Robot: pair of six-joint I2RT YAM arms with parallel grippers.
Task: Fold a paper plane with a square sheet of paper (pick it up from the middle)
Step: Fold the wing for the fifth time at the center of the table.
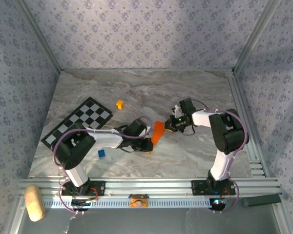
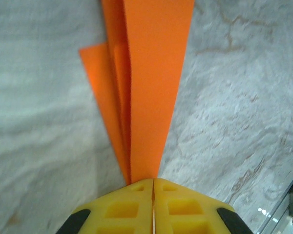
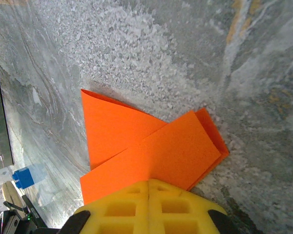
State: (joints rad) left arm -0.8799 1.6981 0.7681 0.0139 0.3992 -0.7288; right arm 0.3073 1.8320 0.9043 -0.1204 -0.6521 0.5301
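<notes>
The right claw (image 3: 149, 185) has its two yellow fingers (image 3: 119, 210) pressed together, pinching an edge of the orange paper (image 3: 136, 141), with the grey marbled bench (image 3: 136, 48) beneath it. The paper is creased into overlapping layers: a pointed flap, and a folded band crossing over it with a doubled end. A small blue cube (image 3: 23, 177) sits on the bench, well apart from the paper.

The grey marbled table (image 1: 195, 87) carries a checkered board (image 1: 78, 123) at its left, a small yellow-orange cube (image 1: 119, 104) beside the board's far corner, and a small blue cube (image 1: 102, 153) nearer. The folded square sheet of paper (image 1: 157, 132) is mid-table, held by both grippers.
</notes>
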